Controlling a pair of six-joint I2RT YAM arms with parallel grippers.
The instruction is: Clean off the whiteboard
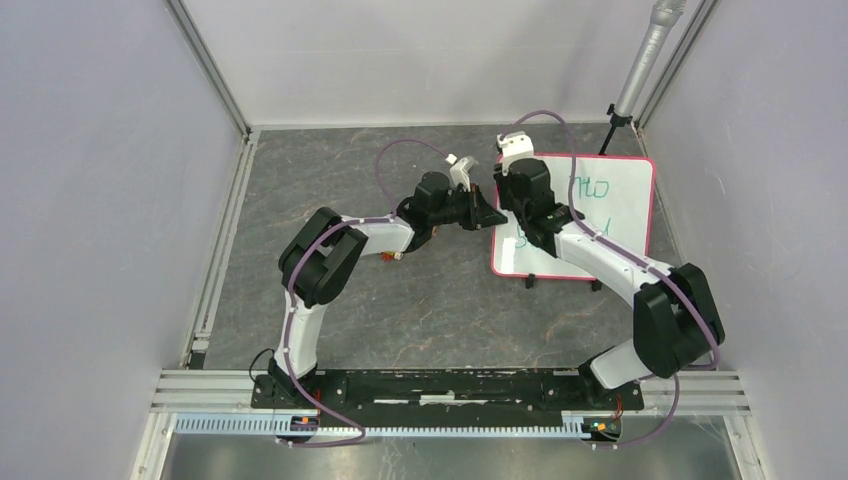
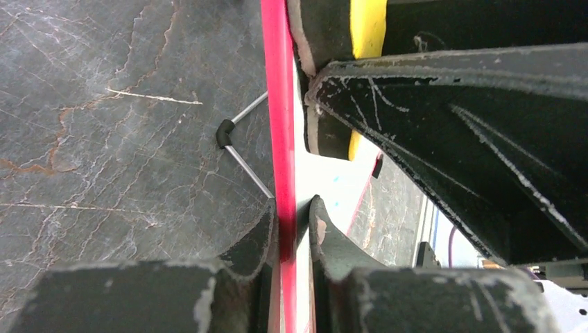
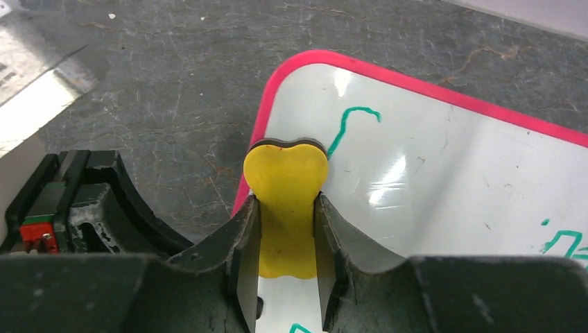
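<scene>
Left gripper (image 2: 292,208) is clamping the whiteboard (image 1: 625,190) by its pink left edge, far-right on the table (image 1: 350,180). Right gripper (image 3: 286,208) is pinching a yellow eraser (image 3: 286,170) against the board, arm crossing its near half. Grey pole (image 1: 640,60) is standing behind.

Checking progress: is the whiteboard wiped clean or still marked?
Still marked: green strokes show on the whiteboard beside the yellow eraser.

Grey marbled table (image 1: 430,300); silver pole (image 1: 646,60) far-right corner.
</scene>
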